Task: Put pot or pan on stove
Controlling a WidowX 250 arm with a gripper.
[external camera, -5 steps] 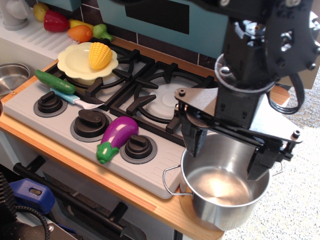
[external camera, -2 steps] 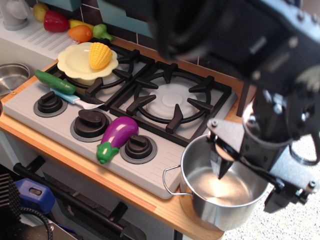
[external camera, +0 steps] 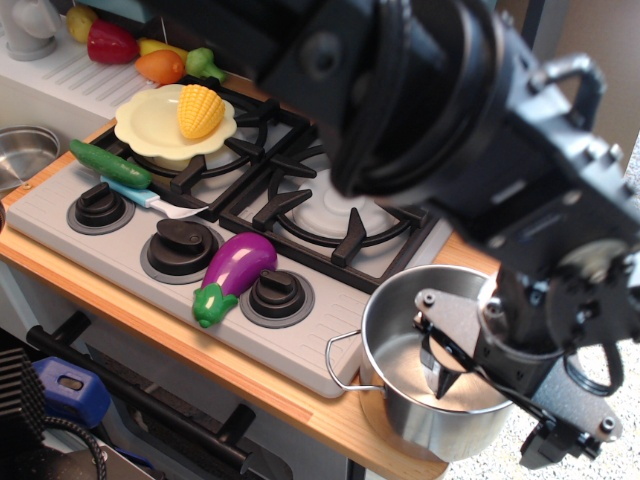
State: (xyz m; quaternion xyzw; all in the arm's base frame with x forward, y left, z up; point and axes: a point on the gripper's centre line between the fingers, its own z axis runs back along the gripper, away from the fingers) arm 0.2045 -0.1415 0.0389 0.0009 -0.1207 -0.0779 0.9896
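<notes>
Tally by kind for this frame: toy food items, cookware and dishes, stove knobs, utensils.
Toy food: 8 (corn, cucumber, eggplant, five at back)
Cookware and dishes: 3 (pot, plate, bowl)
Knobs: 3
Utensils: 1 (knife)
Total: 15

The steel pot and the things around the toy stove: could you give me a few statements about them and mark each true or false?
1. The steel pot sits on a burner. False: it stands on the wooden counter at the stove's right front corner.
2. A corn cob lies on the pale yellow plate. True.
3. The purple eggplant lies inside the pot. False: it lies on the stove's knob panel, between two knobs.
4. The right burner grate has nothing standing on it. True.
5. The gripper reaches down at the pot, one finger inside it. True.
</notes>
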